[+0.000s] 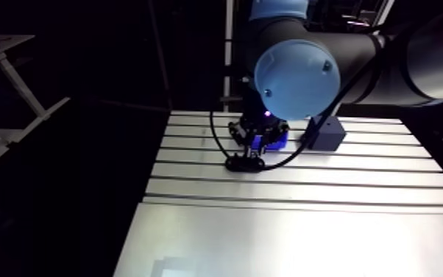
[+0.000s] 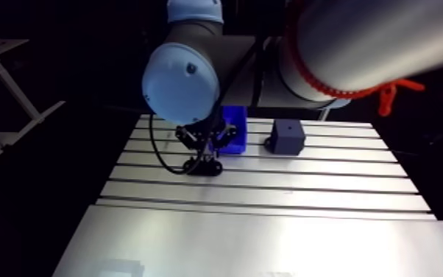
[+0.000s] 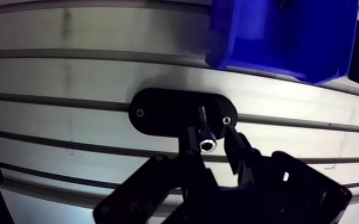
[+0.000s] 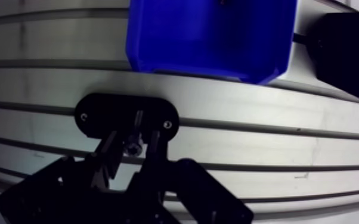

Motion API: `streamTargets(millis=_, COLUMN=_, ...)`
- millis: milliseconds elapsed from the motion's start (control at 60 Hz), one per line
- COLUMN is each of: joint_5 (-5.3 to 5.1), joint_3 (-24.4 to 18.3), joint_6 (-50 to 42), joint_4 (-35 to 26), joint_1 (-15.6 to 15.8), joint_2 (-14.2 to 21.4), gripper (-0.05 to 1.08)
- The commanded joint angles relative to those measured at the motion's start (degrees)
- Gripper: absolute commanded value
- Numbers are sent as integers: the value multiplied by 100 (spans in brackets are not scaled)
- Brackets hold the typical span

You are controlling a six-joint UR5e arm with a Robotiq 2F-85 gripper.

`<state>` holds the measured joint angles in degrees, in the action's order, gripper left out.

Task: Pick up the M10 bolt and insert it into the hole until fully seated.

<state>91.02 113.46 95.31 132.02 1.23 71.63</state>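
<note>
In the arm view, going left to right over the table [image 3: 68, 77], the black plate [image 3: 164, 113] comes first with the gripper [image 4: 132, 146] right above it; next is the blue bin [image 3: 289, 36], just beside the plate; last is the dark block [image 4: 349, 53], a little way off on the far side of the bin.

The wrist view shows the hand best; its two fingers [image 3: 238, 146] are only a little apart, and the M10 bolt [image 3: 203, 125] stands between them; it is not pinched or held, and nothing is in the hand.

The bolt's round head is up near the camera; its long thin part points down, almost straight, at the middle of the plate; it leans just a tiny bit. The plate has a small shiny spot near each end, and the bolt is between those two spots.

What matters for the next move is this line-up; the bolt's tip has to be right over the hole, and the way in is straight down along the bolt's long part. The tip and the hole are hidden by the bolt, so I cannot tell if the tip is in yet; I think the bolt is not all the way down, because its head is well above the plate. If it leans, it may catch on the rim.
</note>
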Motion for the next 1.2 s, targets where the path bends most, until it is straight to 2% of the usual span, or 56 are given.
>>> streamTargets(millis=17, joint_5=-10, joint_3=4, joint_6=0, joint_4=-4, joint_1=0, joint_2=-13, gripper=63)
streamTargets(millis=600, joint_5=-19, joint_3=32, joint_6=0, joint_4=-22, joint_1=9, joint_2=-14, gripper=69)
streamTargets(millis=783, joint_5=-35, joint_3=32, joint_6=0, joint_4=-22, joint_1=9, joint_2=-14, gripper=74)
streamTargets(millis=1200, joint_5=-54, joint_3=-11, joint_6=9, joint_4=-45, joint_1=9, joint_2=46, gripper=93)
